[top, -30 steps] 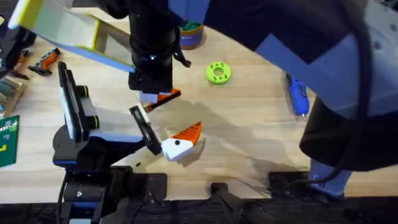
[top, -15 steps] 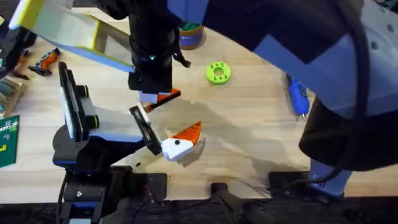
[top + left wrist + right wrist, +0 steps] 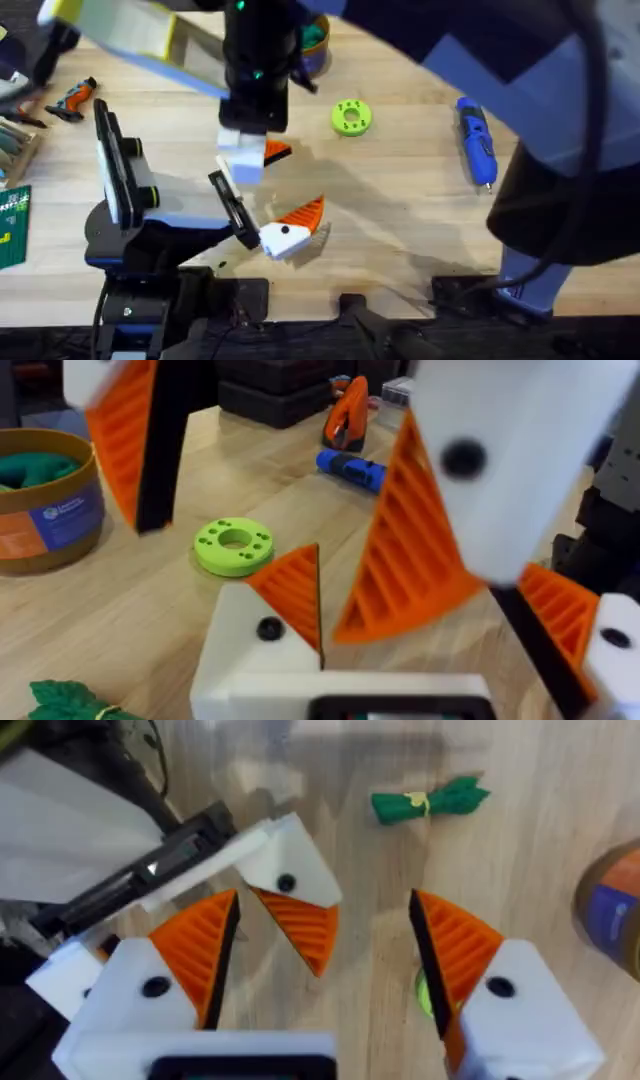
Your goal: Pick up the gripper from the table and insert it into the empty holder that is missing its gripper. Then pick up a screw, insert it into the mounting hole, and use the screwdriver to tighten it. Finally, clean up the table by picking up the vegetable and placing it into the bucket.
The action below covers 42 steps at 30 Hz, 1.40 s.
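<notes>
A light wooden table (image 3: 400,220) filled the room's middle, evenly lit. Beyond its far edge stood dark black cases (image 3: 270,390).

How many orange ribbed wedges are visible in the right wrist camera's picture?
3. One wedge and another sit on this arm's own white fingers; the third is farther off, on a white block at a black bar's end. More may be hidden.

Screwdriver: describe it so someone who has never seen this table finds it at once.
On the wooden table, go to the right side, past the lime-green disc. The screwdriver lies alone there, its thin tip toward the arms' bases. It is blue and pen-shaped, unlike the orange-and-black tool at the far left.
</notes>
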Each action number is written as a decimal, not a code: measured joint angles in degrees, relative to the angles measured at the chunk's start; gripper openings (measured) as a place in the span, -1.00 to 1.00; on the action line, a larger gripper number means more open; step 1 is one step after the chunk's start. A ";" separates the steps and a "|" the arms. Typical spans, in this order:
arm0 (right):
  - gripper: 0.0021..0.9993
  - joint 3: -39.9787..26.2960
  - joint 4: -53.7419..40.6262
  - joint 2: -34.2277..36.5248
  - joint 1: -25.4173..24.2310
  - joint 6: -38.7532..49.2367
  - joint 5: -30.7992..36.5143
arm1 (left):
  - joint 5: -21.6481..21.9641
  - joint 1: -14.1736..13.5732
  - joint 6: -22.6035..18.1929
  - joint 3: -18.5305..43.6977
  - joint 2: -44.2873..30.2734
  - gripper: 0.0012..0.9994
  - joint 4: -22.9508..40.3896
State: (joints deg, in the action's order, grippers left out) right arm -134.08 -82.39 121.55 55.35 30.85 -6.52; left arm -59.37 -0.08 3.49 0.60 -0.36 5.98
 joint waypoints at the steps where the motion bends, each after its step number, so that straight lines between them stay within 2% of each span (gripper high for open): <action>1: 0.91 0.00 0.00 -0.38 -0.47 -0.35 -0.02 | 0.00 0.00 0.00 0.00 0.00 0.97 0.00; 5: 0.91 0.00 0.00 -3.75 -3.72 -2.92 -0.07 | -0.01 0.00 0.00 0.00 0.00 0.97 0.00; 6: 0.91 0.00 0.00 -7.00 -6.56 -5.84 -0.20 | 0.00 0.00 0.00 0.00 0.00 0.97 0.00; 11: 0.91 0.00 -0.08 -11.16 -11.38 -10.33 -0.24 | 0.00 0.00 0.00 0.00 0.00 0.97 0.00; 18: 0.91 0.00 -1.79 -12.74 -16.99 -14.15 -0.39 | 0.00 0.00 0.00 0.00 0.00 0.97 0.00; 26: 0.92 1.38 -1.90 -13.28 -20.95 -17.53 -0.39 | 0.00 0.00 0.00 0.00 0.00 0.97 0.00; 30: 0.91 8.92 3.30 -16.77 -21.43 -19.06 -0.36 | 0.00 0.00 0.00 0.00 0.00 0.97 0.00; 35: 0.91 22.99 11.68 -24.58 -22.85 -23.71 2.49 | 0.00 0.00 0.00 0.00 0.00 0.97 0.00; 39: 0.91 34.15 15.33 -31.68 -26.59 -27.87 6.17 | 0.00 0.00 -0.02 0.00 0.00 0.97 0.00; 42: 0.91 40.17 15.45 -35.96 -29.80 -30.39 8.39 | 0.00 0.00 0.00 0.00 0.00 0.97 0.00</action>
State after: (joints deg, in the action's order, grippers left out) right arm -93.91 -66.94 85.60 25.55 0.46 1.86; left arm -59.38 -0.08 3.49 0.60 -0.36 5.98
